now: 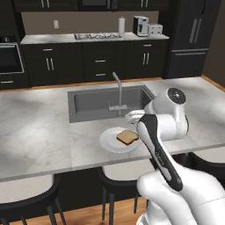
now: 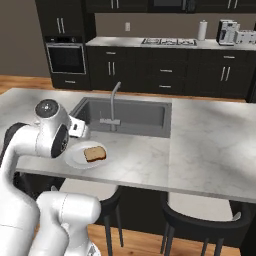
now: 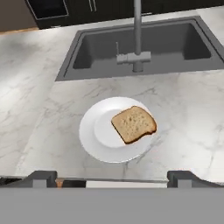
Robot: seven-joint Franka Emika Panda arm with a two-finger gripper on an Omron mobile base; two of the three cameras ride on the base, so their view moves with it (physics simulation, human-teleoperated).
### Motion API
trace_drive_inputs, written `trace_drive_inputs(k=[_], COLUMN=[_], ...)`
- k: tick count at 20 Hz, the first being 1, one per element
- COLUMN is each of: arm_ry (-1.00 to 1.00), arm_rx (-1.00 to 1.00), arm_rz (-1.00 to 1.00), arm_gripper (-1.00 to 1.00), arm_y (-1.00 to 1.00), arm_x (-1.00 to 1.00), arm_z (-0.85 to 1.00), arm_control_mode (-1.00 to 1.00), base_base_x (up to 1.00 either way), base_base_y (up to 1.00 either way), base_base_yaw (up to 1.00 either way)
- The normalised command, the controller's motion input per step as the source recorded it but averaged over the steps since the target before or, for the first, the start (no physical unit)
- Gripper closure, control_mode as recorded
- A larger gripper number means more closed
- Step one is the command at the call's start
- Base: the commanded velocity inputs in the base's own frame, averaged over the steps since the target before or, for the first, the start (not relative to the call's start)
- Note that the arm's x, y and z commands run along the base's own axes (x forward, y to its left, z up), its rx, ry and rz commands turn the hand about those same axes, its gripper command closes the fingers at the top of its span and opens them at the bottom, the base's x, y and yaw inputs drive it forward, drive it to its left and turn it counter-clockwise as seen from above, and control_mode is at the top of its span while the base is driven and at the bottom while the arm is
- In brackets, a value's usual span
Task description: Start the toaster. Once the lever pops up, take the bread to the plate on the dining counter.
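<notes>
1. Sitting flat on the plate (image 3: 94, 131), the bread (image 3: 134, 124) lies toward the plate's right side in the hand view, with a corner over the rim.
2. The plate itself is on the dining counter (image 1: 35, 136), just in front of the sink (image 1: 94, 103), on the stool side of it.
3. The gripper (image 3: 111, 177) hangs above the plate's near edge with its jaws spread as wide as they go, and nothing between them, clear of bread and plate.
4. The toaster (image 1: 155, 29) is way off beyond the sink on the back worktop, next to the coffee machine (image 1: 140, 25).
</notes>
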Motion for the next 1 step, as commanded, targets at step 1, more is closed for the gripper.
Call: trace_drive_inputs(k=[1], arm_ry=[0.0], arm_rx=[0.0], arm_rz=[-0.07], arm_gripper=[-1.0], arm_y=[-0.31], arm_x=[-0.52], arm_z=[0.27], arm_control_mode=[-1.0], base_base_x=[0.0], base_base_y=[0.0], base_base_yaw=[0.0])
